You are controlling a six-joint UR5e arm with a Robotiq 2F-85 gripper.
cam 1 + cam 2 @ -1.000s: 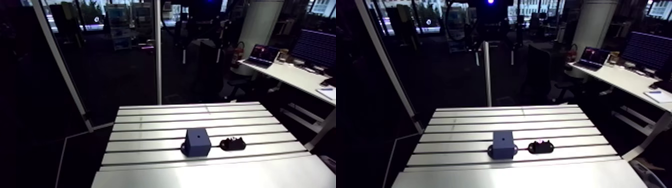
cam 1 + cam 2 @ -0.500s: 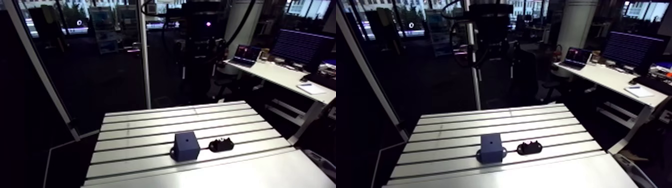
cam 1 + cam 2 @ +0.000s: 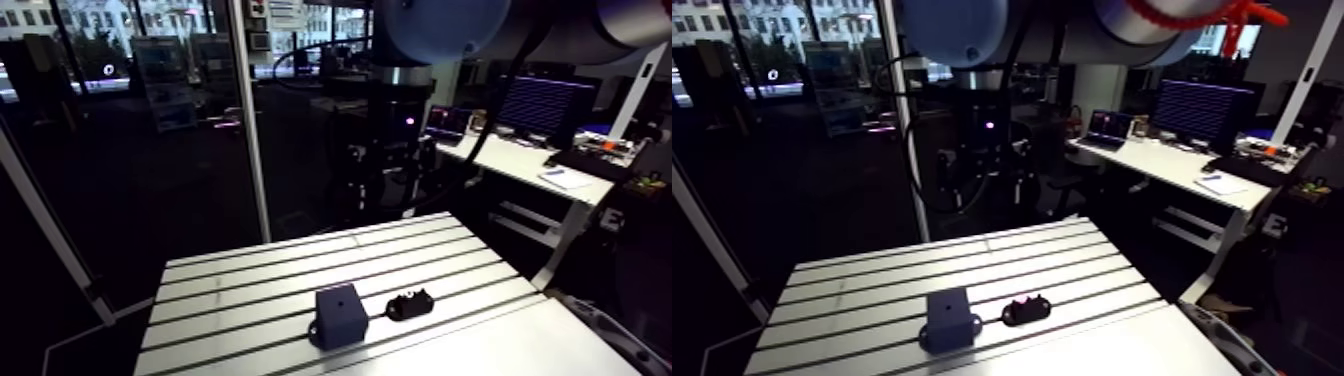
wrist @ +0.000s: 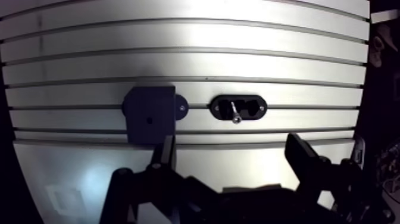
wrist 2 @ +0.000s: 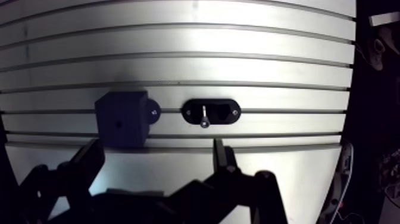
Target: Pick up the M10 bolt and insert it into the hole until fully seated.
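slotted table (image 4: 178, 36) carries the bolt (image 4: 234, 112), long axis across the slots, pointing toward the empty, spread gripper (image 4: 231, 148).

- The end effector (image 5: 156, 149) hangs over the table (image 5: 238, 36), its two dark fingers (image 5: 221, 156) spread wide with nothing between them.
- A dark blue block (image 5: 122, 117) sits on the table ahead of the end effector, in line with one finger. A small hole (image 5: 119, 124) shows in its upper face.
- Just beside the block, apart from it, lies a black oval holder (image 5: 212, 111).
- A pale metal bolt (image 5: 203, 116) rests in the holder's middle; whether it is upright or tilted is unclear.
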